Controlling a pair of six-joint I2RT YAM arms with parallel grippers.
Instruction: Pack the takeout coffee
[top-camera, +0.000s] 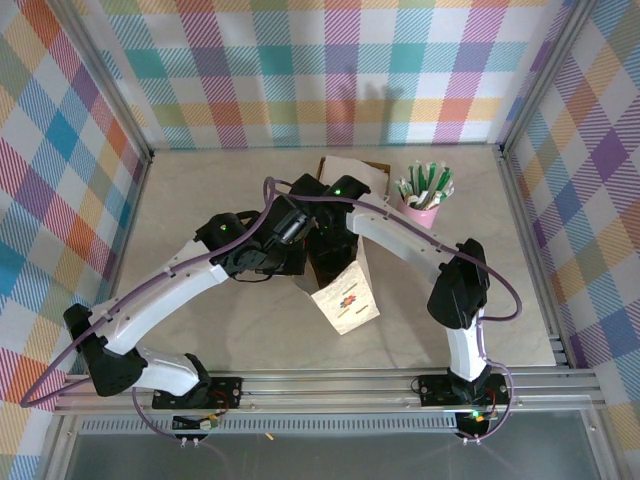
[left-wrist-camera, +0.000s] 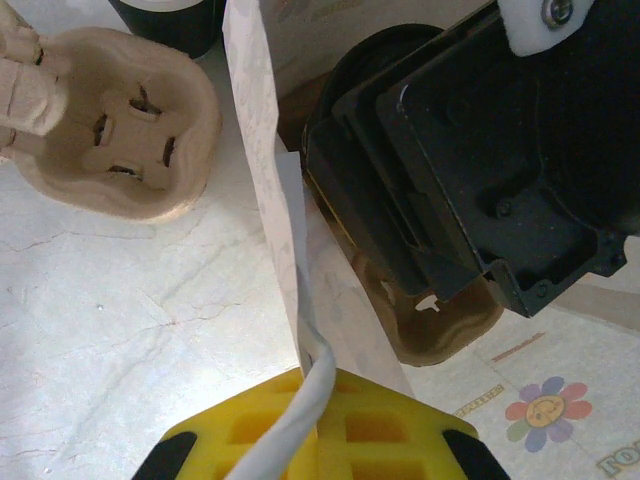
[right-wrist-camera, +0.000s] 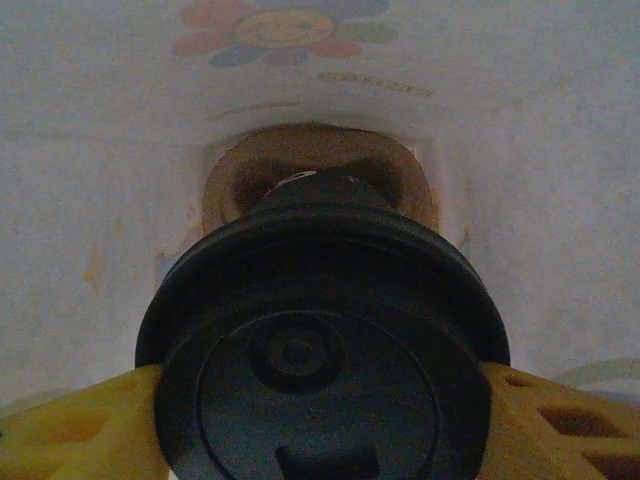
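Paper bag (left-wrist-camera: 262, 150): edge pinched by left tool (left-wrist-camera: 318, 415), mouth held open.
Coffee (right-wrist-camera: 320, 300): clamped in right tool (right-wrist-camera: 320, 420), inside the bag, over cardboard tray (right-wrist-camera: 230, 180).
Remaining: probably lowering it, letting go.

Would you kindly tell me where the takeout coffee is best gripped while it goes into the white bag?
Grip the takeout coffee on its black lid just above the wider rim, a finger either side, coming down through the open mouth of the white bag. The wider lid rim likely stops slipping, and the right gripper holds it so.
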